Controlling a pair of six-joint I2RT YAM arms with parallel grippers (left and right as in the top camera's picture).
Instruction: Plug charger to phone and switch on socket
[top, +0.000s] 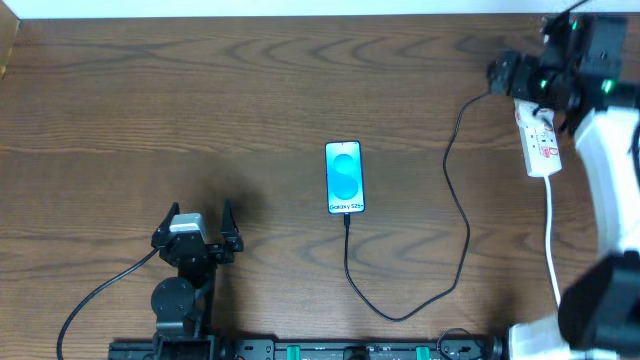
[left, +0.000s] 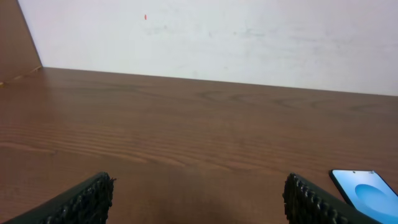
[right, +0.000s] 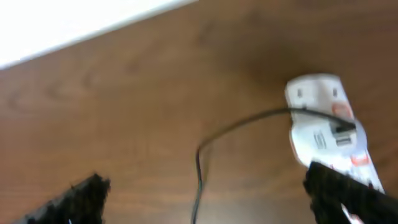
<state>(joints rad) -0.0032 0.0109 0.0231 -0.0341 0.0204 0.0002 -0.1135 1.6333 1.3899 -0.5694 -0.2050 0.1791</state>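
Charger cable (top: 466, 228) runs from phone (top: 344, 178) to white power strip (top: 541, 145). L gripper (top: 199, 215) spread, empty; R gripper (right: 211, 202) spread above strip.

Reads "Galaxy S25+" in black, low on the blue screen of the phone (top: 345, 178). Red marks on the socket (top: 541, 145) too small to read.

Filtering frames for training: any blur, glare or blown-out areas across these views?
Overhead: sharp except for the motion-blurred right arm and gripper, evenly lit, soft shadow beside the open left gripper; the slim blue-screened phone has legible text. Left wrist: sharp, pale wall bright, no glare. Right wrist: blurred throughout; the white elongated power strip and thin black charger cable are smeared, red marks unreadable.
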